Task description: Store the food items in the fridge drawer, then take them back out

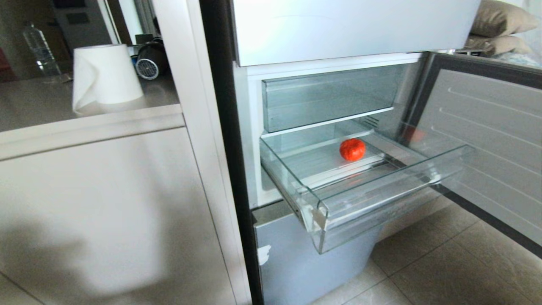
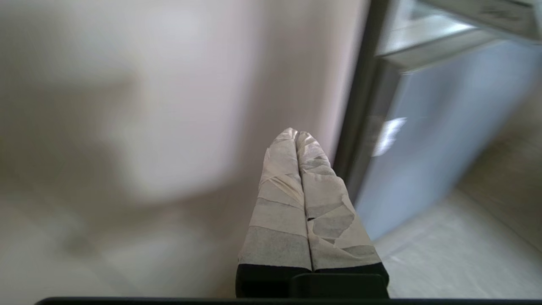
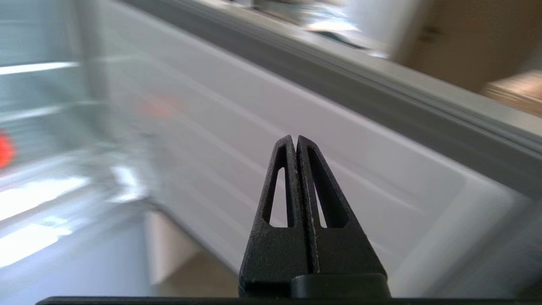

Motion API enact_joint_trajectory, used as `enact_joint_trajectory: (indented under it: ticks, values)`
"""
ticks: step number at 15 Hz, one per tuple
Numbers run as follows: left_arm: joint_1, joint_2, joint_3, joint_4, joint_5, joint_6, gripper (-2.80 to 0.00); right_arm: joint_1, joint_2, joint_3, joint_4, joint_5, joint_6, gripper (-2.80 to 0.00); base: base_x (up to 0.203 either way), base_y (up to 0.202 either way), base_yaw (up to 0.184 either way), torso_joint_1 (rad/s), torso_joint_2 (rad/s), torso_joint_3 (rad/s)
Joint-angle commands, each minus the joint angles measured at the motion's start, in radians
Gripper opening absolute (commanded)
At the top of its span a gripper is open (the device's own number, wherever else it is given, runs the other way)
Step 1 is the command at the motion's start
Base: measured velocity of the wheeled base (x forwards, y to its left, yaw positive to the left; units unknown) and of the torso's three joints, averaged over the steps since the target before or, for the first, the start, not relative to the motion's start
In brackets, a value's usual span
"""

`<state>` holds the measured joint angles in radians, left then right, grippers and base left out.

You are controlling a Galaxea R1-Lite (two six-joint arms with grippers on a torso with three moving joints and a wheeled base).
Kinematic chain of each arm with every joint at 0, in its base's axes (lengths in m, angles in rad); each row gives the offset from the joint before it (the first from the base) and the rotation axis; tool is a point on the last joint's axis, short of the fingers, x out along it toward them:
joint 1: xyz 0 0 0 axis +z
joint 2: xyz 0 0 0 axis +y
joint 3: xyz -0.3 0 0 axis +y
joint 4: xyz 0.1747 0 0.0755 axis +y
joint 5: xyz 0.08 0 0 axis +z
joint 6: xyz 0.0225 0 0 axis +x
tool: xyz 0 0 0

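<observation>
The clear fridge drawer [image 1: 394,192] stands pulled out of the open fridge, and one orange-red round food item [image 1: 352,149] lies on its ribbed floor toward the back. That item shows as a red blur [image 3: 4,149] in the right wrist view. Neither arm appears in the head view. My right gripper [image 3: 295,139] is shut and empty, pointing at the inner face of the open fridge door [image 3: 271,127]. My left gripper [image 2: 295,132], its fingers wrapped in pale tape, is shut and empty, low beside the cabinet wall [image 2: 169,106].
The fridge door [image 1: 491,144] hangs open to the right of the drawer. A second clear bin [image 1: 326,97] sits above it, a grey-blue lower panel [image 1: 296,254] below. A counter [image 1: 84,106] with a paper roll [image 1: 106,76] and a bottle [image 1: 40,48] stands left. Tiled floor [image 1: 444,267] lies under the door.
</observation>
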<state>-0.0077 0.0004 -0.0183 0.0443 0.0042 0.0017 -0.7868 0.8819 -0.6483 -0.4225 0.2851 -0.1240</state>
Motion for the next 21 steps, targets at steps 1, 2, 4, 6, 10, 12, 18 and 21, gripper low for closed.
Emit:
enact_joint_trajectory:
  ticks: [1, 2, 4, 6, 10, 12, 18, 21]
  values:
    - [0.0, 0.0, 0.0, 0.0, 0.0, 0.0, -2.8, 0.005, 0.006, 0.001, -0.001, 0.002, 0.0, -2.8, 0.0, -0.01, 0.173, 0.0, 0.0, 0.0]
    - [0.0, 0.0, 0.0, 0.0, 0.0, 0.0, -2.8, 0.008, 0.008, 0.003, -0.001, 0.002, 0.001, -2.8, 0.0, -0.005, 0.175, -0.002, 0.0, 0.005]
    - [0.0, 0.0, 0.0, 0.0, 0.0, 0.0, -2.8, 0.009, 0.009, 0.007, 0.001, 0.002, 0.001, -2.8, 0.0, -0.009, 0.174, 0.001, 0.0, 0.0]
    - [0.0, 0.0, 0.0, 0.0, 0.0, 0.0, -2.8, 0.009, 0.009, 0.016, 0.001, 0.002, 0.0, -2.8, 0.003, -0.007, 0.175, 0.002, 0.0, 0.002]
    - [0.0, 0.0, 0.0, 0.0, 0.0, 0.0, -2.8, 0.02, 0.059, -0.026, 0.165, 0.014, -0.007, -2.8, 0.002, -0.007, 0.176, 0.002, 0.01, 0.002]
    - [0.0, 0.0, 0.0, 0.0, 0.0, 0.0, -2.8, 0.029, 0.129, -0.137, 0.354, 0.029, -0.012, -2.8, 0.003, -0.005, 0.136, 0.004, 0.0, 0.004]
    - [0.0, 0.0, 0.0, 0.0, 0.0, 0.0, -2.8, 0.068, 0.491, -0.387, 0.564, 0.107, -0.045, 0.0, 0.0, 0.0, 0.012, 0.0, 0.0, 0.0]
    - [0.0, 0.0, 0.0, 0.0, -0.001, 0.0, -2.8, 0.158, 0.671, -0.5, 0.57, 0.055, -0.044, 0.0, 0.0, 0.0, 0.0, 0.0, 0.0, 0.0]
